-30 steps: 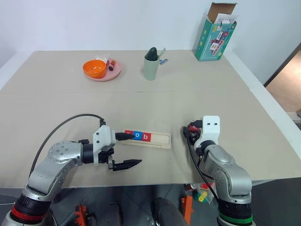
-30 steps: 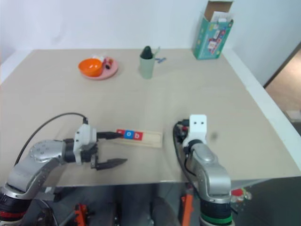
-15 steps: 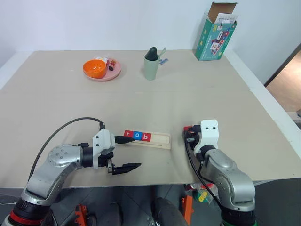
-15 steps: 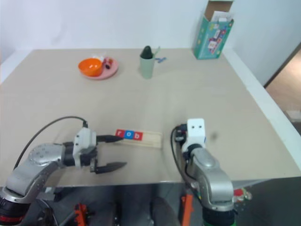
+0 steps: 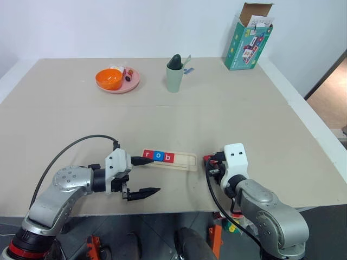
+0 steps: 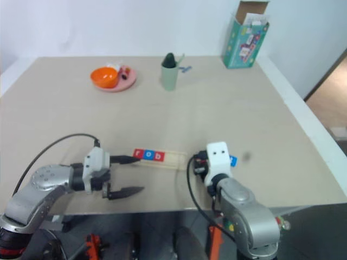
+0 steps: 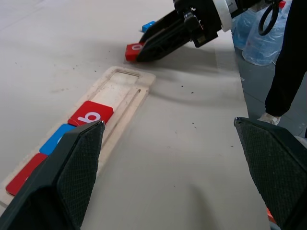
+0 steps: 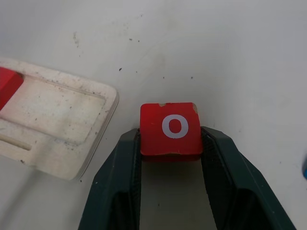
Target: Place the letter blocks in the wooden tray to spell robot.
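My right jaws (image 8: 170, 143) pinch a red block (image 8: 170, 129) marked with a white "o", just beyond the wooden tray's (image 8: 62, 129) empty end. Tiles reading "r", "o", "b" (image 5: 158, 156) sit in the tray. My left jaws (image 5: 144, 176) are spread wide beside its other end.

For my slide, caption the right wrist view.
Right tool grips the red o block beside the wooden tray's empty end.
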Controlling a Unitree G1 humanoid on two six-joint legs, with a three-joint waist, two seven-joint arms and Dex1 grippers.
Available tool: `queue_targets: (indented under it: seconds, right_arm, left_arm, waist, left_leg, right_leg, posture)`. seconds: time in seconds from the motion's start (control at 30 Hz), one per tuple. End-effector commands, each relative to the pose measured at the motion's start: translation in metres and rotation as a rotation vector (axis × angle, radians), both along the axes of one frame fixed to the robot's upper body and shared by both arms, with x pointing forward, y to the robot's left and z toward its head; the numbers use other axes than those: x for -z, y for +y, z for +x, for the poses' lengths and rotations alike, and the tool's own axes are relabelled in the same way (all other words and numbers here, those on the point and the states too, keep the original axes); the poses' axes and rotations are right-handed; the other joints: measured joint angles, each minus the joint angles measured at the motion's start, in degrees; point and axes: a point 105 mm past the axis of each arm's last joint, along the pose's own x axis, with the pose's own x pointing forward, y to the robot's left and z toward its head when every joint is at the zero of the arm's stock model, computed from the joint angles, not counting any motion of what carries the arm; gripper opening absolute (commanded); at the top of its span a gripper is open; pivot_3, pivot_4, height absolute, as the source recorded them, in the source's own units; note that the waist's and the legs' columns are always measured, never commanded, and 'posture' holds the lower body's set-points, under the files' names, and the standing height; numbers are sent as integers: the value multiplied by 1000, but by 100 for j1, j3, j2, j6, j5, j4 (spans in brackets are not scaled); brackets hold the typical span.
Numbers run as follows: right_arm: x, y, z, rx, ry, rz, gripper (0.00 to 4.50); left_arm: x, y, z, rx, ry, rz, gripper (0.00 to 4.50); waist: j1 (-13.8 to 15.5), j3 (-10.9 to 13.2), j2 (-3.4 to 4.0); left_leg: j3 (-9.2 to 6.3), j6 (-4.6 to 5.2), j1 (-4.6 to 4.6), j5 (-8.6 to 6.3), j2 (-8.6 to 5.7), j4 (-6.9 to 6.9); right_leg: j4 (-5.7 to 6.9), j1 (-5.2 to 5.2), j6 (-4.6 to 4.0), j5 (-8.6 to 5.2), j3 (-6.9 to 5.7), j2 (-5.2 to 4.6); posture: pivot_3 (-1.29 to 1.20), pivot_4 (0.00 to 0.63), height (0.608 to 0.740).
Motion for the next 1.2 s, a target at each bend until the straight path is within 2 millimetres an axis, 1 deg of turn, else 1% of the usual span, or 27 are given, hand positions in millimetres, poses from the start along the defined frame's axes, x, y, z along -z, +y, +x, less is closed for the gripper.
queue_targets:
  seconds: [0.03,0.13,0.2,0.23,0.27,0.33,0.37,0.43,0.5,0.53,0.6,0.63,0.7,0.77,0.83,0.9,1.1,1.2]
  right_arm:
    - [-15,-1,0,6,-67,14,2595]
    - [-25,-7,0,6,-96,21,3670]
    - [-38,-17,-1,-18,-129,10,4330]
    - [-42,-20,-1,-28,-139,5,4426]
    - [-49,-22,0,-53,-156,10,4426]
    - [-69,-23,5,-233,-186,15,4426]
    - [-76,-24,6,-296,-194,14,4426]
    - [-83,-22,13,-508,-204,-47,4426]
    - [-76,-18,18,-751,-177,-111,4426]
    - [-71,-16,18,-838,-155,-133,4426]
    - [-61,-14,22,-960,-133,-166,4426]
    - [-54,-13,23,-1023,-120,-180,4426]
    - [-41,-14,25,-1138,-92,-226,4426]
    - [-31,-16,31,-1211,-99,-274,4426]
    - [-23,-19,40,-1237,-98,-301,4426]
    - [-20,-21,48,-1243,-105,-304,4426]
    - [-9,-31,56,-1279,-86,-326,4426]
    - [-5,-34,56,-1296,-82,-326,3630]
  left_arm:
    - [-11,-3,1,13,-42,-16,4500]
    - [-13,-4,1,12,-54,-21,4500]
    - [-15,-5,2,14,-59,-20,4500]
    - [-15,-5,2,15,-60,-20,4500]
    - [-16,-5,2,16,-61,-20,4500]
    - [-16,-6,1,36,-68,-16,4500]
    - [-16,-6,1,42,-69,-14,4500]
    - [-16,-9,1,59,-73,-14,4500]
    - [-15,-12,1,70,-77,-17,4500]
    - [-15,-13,2,71,-79,-18,4500]
    - [-16,-13,2,71,-82,-19,4500]
    - [-16,-12,1,68,-83,-20,4500]
    - [-15,-11,0,60,-84,-23,4500]
    - [-16,-10,-2,50,-83,-30,4500]
    - [-16,-11,-4,44,-85,-37,4500]
    - [-16,-11,-5,42,-87,-39,4500]
    - [-16,-13,-9,29,-98,-41,4500]
    - [-16,-13,-8,23,-99,-39,4500]
  waist:
    - [0,0,0]
    - [0,0,0]
    - [3,1,1]
    - [4,0,0]
    - [4,0,0]
    - [2,2,2]
    - [-1,3,2]
    - [0,2,0]
    - [1,4,-3]
    - [0,3,-5]
    - [-10,4,-6]
    - [-10,4,-6]
    - [-8,6,-4]
    - [-6,6,-4]
    - [4,7,-4]
    - [9,7,-4]
    - [11,7,-4]
    - [13,7,-4]
  left_leg:
    - [-2,0,0,0,0,0]
    - [0,0,-1,0,-1,0]
    - [0,0,-2,0,-2,1]
    - [1,0,-4,0,-4,2]
    - [1,0,-4,0,-4,3]
    - [4,0,-3,0,-5,5]
    - [5,0,-2,0,-6,6]
    - [6,1,5,0,-6,7]
    - [6,3,15,-1,-8,5]
    - [6,4,15,-1,-7,4]
    - [7,7,18,-2,-5,3]
    - [5,13,17,-6,-2,2]
    - [5,30,16,-16,0,3]
    - [4,35,13,-19,0,3]
    - [5,36,9,-20,-1,4]
    - [7,39,8,-23,-2,8]
    - [7,39,11,-22,-3,12]
    - [7,39,14,-22,-3,14]
  right_leg:
    - [0,0,1,1,-2,0]
    - [0,0,1,1,0,-1]
    - [0,0,2,1,1,-2]
    - [-1,0,10,5,1,-3]
    - [-1,0,13,6,1,-4]
    - [-2,1,13,6,2,-3]
    - [-3,3,13,7,5,-3]
    - [-3,9,11,6,4,-3]
    - [-6,18,-5,-4,2,-2]
    - [-8,19,-6,-4,2,-2]
    - [-11,23,-3,-2,2,1]
    - [-10,22,16,9,1,5]
    - [-10,19,17,9,3,9]
    - [-10,18,19,6,2,8]
    - [-11,17,23,3,3,4]
    - [-11,17,24,3,4,2]
    - [-8,21,23,4,4,0]
    - [-6,24,21,5,4,0]
  posture:
    - [0,150,740]
    - [0,150,740]
    - [0,150,740]
    - [0,150,740]
    - [0,150,740]
    - [0,150,740]
    - [0,150,740]
    - [0,150,740]
    - [0,150,740]
    - [0,150,740]
    - [0,150,740]
    - [0,150,740]
    - [0,150,740]
    - [0,150,740]
    - [0,150,740]
    - [0,150,740]
    - [0,150,740]
    - [0,150,740]
